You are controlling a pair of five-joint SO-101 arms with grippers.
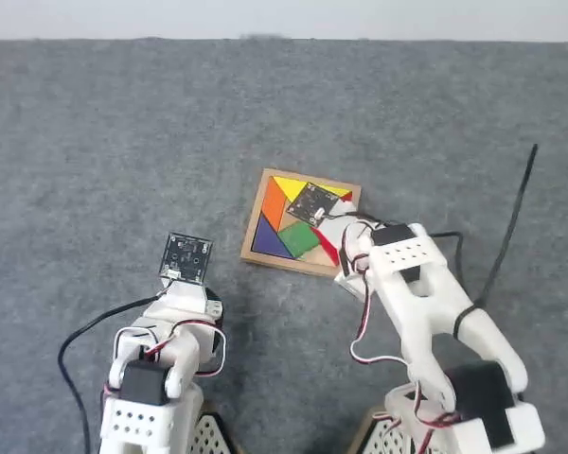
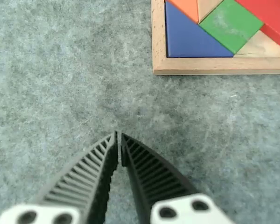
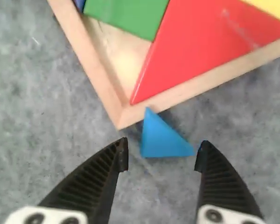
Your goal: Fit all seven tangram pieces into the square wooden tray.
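**Right hand** point(image 3: 162, 148): two black, ribbed, tapering fingers point(image 3: 107, 168) held apart over the grey, felt-like covering of the worktop point(image 1: 95, 142). Between them lies a small light-blue triangle point(image 3: 161, 137), flat on the covering. Neither finger touches it. One tip of the triangle meets the outer face of the square wooden tray point(image 3: 98, 79) at a corner, so the piece lies outside the tray. Inside that corner is a patch of bare pale wood point(image 3: 119, 60), bordered by a large red triangle point(image 3: 210, 42) and a green square point(image 3: 130, 14), both smooth, glossy and flat-faced. In the high view the white right arm point(image 1: 426, 303) rises from the lower right of the frame, stretched forward and angled to the upper left. Its wrist board is over the tray's upper right part, just right of centre. **Left hand** point(image 2: 119, 137): ribbed fingers closed tip to tip on nothing, above bare covering and apart from the tray's rim point(image 2: 214, 65). The left arm point(image 1: 161, 369) stands folded at the lower left of the high view, well apart from the tray point(image 1: 253, 227). **Tray contents**: a yellow triangle point(image 1: 289, 186) along the far edge, an orange triangle point(image 1: 273, 208) at the left, a dark blue triangle point(image 2: 191, 39) in the near left corner, and the green and red pieces beside it. The wrist board hides part of the interior.
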